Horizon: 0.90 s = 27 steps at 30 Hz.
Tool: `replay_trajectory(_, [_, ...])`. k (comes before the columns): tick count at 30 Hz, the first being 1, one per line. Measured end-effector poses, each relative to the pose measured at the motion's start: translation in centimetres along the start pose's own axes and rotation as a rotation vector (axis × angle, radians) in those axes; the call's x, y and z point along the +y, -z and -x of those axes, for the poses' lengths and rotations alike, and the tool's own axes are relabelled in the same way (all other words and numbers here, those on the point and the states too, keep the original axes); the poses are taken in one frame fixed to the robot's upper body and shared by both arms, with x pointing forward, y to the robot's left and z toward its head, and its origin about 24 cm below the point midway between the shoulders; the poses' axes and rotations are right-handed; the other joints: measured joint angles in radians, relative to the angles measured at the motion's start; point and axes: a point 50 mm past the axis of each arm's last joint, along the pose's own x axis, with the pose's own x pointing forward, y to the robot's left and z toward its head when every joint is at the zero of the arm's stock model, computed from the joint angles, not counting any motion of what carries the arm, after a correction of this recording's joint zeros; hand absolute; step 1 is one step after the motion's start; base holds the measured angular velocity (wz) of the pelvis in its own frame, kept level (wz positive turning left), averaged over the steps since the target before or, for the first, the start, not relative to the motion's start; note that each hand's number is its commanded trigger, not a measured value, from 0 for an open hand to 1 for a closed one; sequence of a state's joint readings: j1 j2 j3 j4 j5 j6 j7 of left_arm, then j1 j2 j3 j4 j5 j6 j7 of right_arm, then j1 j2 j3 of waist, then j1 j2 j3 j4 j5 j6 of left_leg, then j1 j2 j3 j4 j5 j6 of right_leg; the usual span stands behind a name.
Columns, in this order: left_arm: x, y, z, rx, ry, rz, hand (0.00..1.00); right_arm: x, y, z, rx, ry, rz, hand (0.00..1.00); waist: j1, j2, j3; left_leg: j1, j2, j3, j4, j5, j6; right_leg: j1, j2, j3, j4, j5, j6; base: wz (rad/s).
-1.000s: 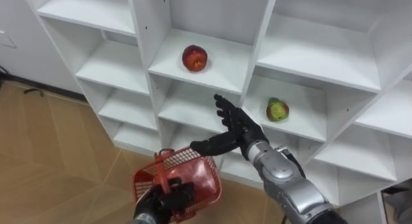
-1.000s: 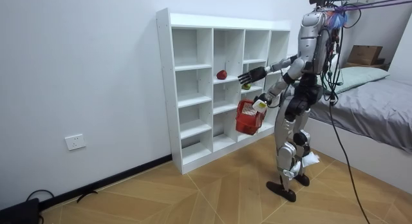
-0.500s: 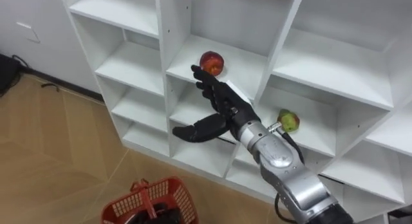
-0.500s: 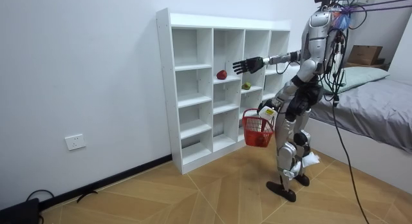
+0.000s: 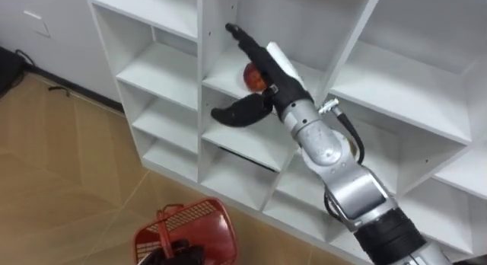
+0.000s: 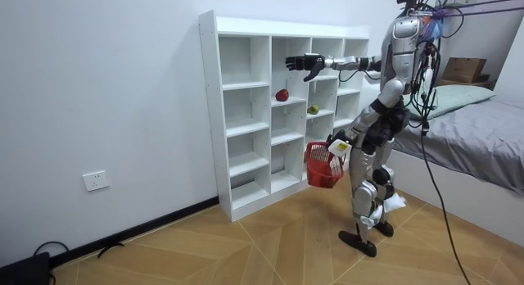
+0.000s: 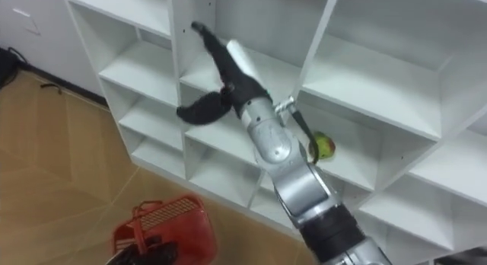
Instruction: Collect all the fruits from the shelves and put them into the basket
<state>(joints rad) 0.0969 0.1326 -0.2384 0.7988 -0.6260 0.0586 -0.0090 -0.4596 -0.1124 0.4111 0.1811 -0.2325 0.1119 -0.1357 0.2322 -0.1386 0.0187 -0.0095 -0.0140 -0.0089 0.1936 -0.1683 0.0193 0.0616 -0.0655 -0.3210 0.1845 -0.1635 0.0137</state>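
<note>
Entry: right hand [image 5: 275, 91], open, raised before the white closet [image 5: 152, 67].
My fingers are straight and my thumb is spread wide, holding nothing. The red apple [image 5: 252, 77] sits on its shelf, seen in the gap between fingers and thumb. The green apple [image 7: 324, 147] lies one compartment over, at 4 o'clock from that hand. My left hand [image 5: 173, 254], low at 7 o'clock, is curled round the handle of the red basket [image 5: 186, 228].

The right hand [image 5: 275, 81] half hides the red apple [image 5: 253, 77] — the edge crops the left hand [image 5: 175, 255] below the basket [image 5: 186, 231].
</note>
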Motion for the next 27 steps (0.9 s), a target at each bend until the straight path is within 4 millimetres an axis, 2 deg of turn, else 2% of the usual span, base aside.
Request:
replay_trajectory(1, [0.1,0.0,0.0,-0.001,-0.003,0.002,1.00,0.0,0.0,0.0,-0.002,0.006,0.014,0.00,0.002,-0.002,0.0007,0.000,0.000,-0.001,-0.003,0.000,0.000,0.002,0.000,-0.003,0.000,0.000,0.000,0.09])
replay_trajectory(3, [0.3,-0.1,0.0,-0.009,-0.009,0.015,1.00,-0.3,0.1,0.0,-0.001,0.027,0.051,0.00,0.009,-0.011,0.0042,-0.001,-0.001,-0.014,-0.011,0.000,0.000,0.006,-0.001,-0.036,0.000,0.000,0.000,0.13])
replay_trajectory(5, [0.4,-0.3,0.0,-0.016,-0.013,0.025,1.00,-0.7,0.5,0.0,0.011,0.041,0.068,0.00,0.017,-0.016,0.0062,-0.003,-0.001,-0.023,-0.011,0.000,0.000,0.006,-0.001,-0.042,0.000,0.000,0.000,0.12])
replay_trajectory(8, [0.5,-0.3,0.1,-0.022,-0.018,0.036,1.00,-0.9,0.9,0.0,0.027,0.057,0.072,0.00,0.020,-0.024,0.0048,-0.007,-0.001,-0.028,-0.007,0.000,0.000,0.006,-0.002,-0.053,0.000,0.000,0.000,0.09])
replay_trajectory(14, [0.8,-0.3,0.2,-0.034,-0.028,0.048,1.00,-2.1,1.0,-0.6,0.034,0.094,0.111,0.00,0.020,-0.034,0.0032,-0.032,-0.003,-0.035,-0.002,0.000,0.000,-0.016,-0.001,-0.050,-0.001,0.000,0.000,0.02])
replay_trajectory(17, [1.1,-0.6,0.2,-0.042,-0.037,0.055,1.00,-3.1,0.8,-0.9,0.031,0.143,0.115,0.00,0.019,-0.045,0.0057,-0.042,-0.002,-0.035,-0.001,0.000,0.000,-0.029,0.000,-0.042,-0.002,0.000,0.000,0.00])
replay_trajectory(23, [1.7,-0.8,0.3,-0.046,-0.032,0.037,1.00,-4.3,3.1,-1.5,0.133,0.175,0.178,0.00,0.024,-0.076,0.0055,-0.053,-0.004,-0.038,0.003,0.001,0.000,-0.037,0.000,-0.042,-0.003,0.000,0.000,0.01])
replay_trajectory(26, [2.1,-0.9,0.3,-0.045,-0.037,0.031,1.00,-4.3,4.0,-1.3,0.173,0.192,0.178,0.00,0.023,-0.091,0.0115,-0.054,-0.004,-0.038,0.004,0.001,0.000,-0.038,-0.001,-0.040,-0.003,0.000,0.000,0.00])
replay_trajectory(27, [2.2,-1.0,0.3,-0.046,-0.040,0.027,1.00,-4.3,4.7,-1.3,0.201,0.190,0.184,0.00,0.024,-0.096,0.0109,-0.057,-0.004,-0.038,0.005,0.001,0.000,-0.041,-0.001,-0.039,-0.003,0.000,0.000,0.00])
